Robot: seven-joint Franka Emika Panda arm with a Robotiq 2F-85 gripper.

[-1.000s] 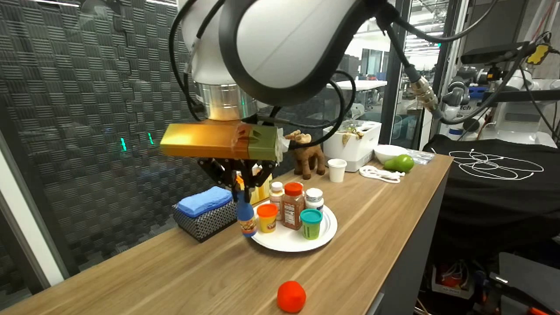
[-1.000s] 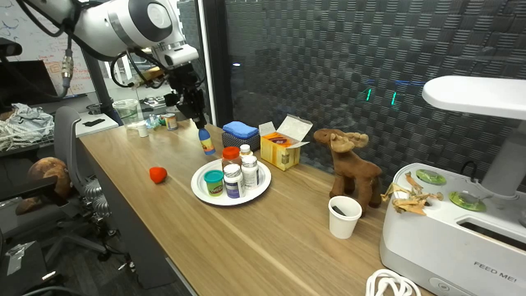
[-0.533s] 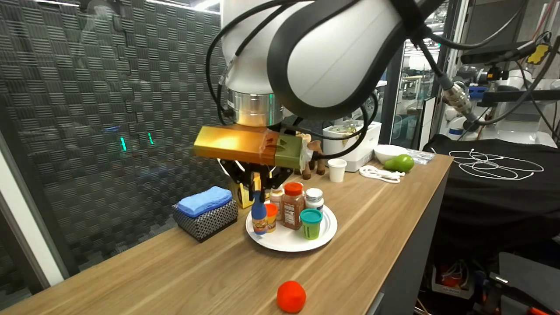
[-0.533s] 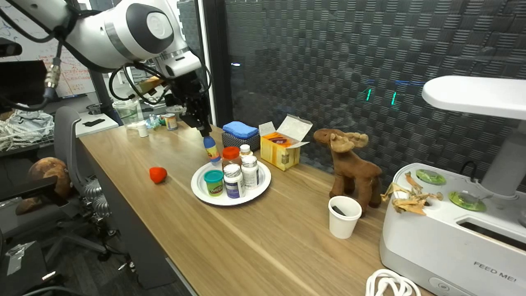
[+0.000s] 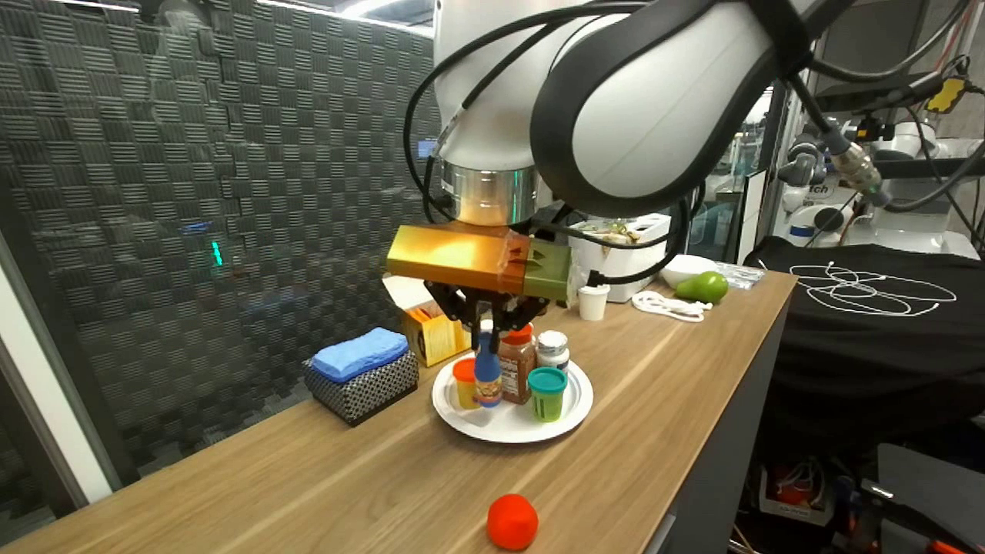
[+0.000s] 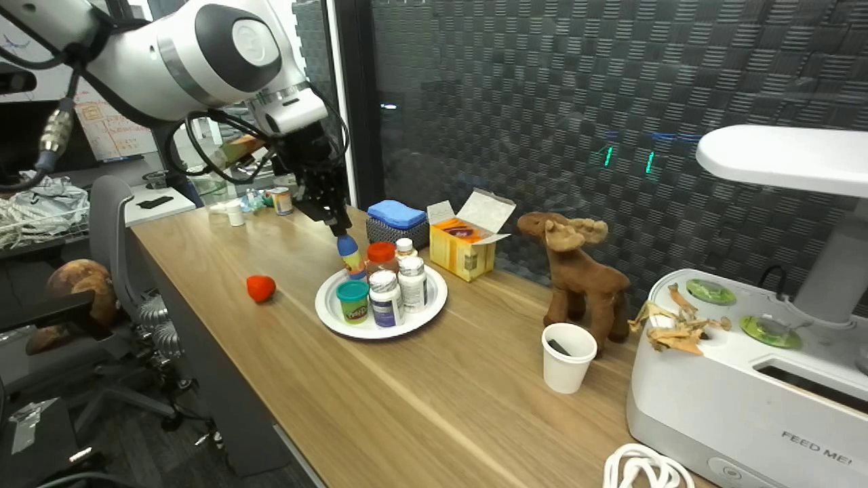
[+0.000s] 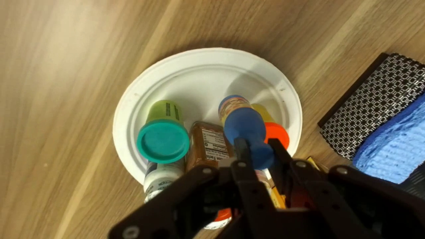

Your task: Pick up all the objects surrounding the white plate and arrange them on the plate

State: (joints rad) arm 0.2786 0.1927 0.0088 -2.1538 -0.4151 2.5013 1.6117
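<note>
On the plate [image 7: 199,78] stand two tubs [image 7: 162,141], one jar [image 7: 211,142], three pale bottles [image 6: 413,285]; over it, at wrist-view four o'clock, the gripper [image 7: 259,142] clamps one blue bottle [image 7: 245,122], cap up, long axis near vertical.

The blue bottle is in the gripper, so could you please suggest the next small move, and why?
Probably ease the blue bottle gently straight down until its base meets the plate: the gripper holds its neck over the plate, close to the orange-lidded tub, and I cannot tell whether base and plate touch.
</note>
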